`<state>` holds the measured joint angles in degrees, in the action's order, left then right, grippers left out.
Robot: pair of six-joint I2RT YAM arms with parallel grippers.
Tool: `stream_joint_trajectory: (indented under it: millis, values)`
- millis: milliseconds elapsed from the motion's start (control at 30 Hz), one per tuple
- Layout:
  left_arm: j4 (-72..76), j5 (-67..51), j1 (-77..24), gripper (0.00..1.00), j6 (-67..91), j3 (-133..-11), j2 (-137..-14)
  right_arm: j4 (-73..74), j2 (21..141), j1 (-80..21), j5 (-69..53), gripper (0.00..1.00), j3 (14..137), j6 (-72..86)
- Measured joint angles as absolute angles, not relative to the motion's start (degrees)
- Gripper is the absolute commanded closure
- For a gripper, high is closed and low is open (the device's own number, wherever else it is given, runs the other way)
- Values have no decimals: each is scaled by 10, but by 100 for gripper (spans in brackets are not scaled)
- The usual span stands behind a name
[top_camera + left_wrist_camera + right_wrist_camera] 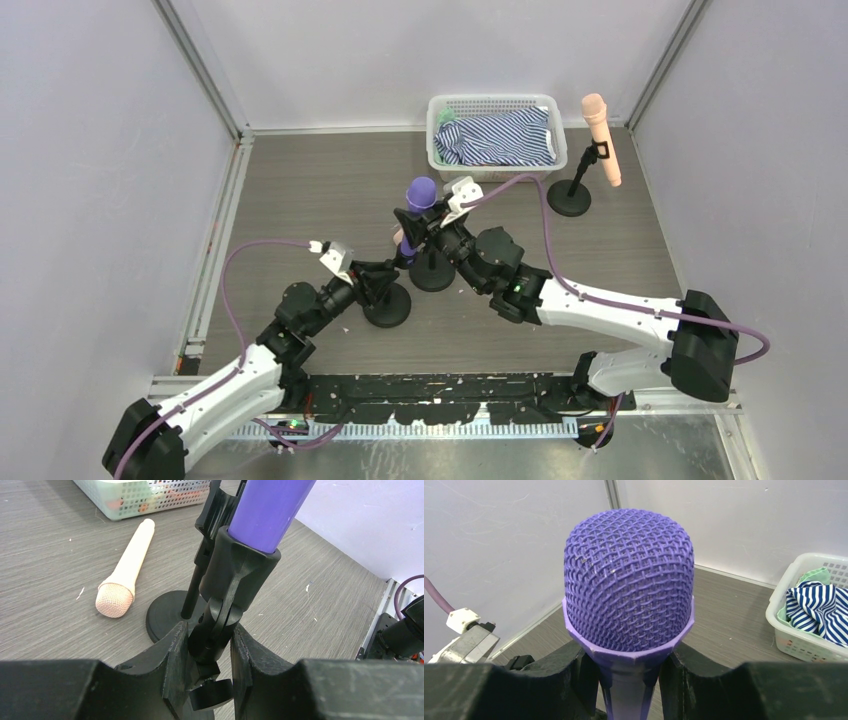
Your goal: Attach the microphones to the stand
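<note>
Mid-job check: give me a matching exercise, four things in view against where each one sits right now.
1. purple microphone
2. far peach microphone
3. near peach microphone
4. basket

A. lying flat on the table
B. holding striped cloth
C. clipped on the far right stand
D. gripped by the right gripper, handle in a stand clip

Pairs: 1-D, 2-C, 3-A, 4-B

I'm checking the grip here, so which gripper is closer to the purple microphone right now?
Right. The right gripper is clamped on the purple microphone just below its head. The left gripper sits lower, gripping the stand's clip joint beneath the handle.
</note>
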<state>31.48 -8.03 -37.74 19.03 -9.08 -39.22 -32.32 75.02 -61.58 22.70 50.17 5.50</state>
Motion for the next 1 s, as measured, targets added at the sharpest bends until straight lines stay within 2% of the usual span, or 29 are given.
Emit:
stream_joint_trajectory:
  millis: [1000]
  values:
    - [305, -77, -374, 100, 172, -91, -389, -374, 797, -622, 228, 99, 488, 38]
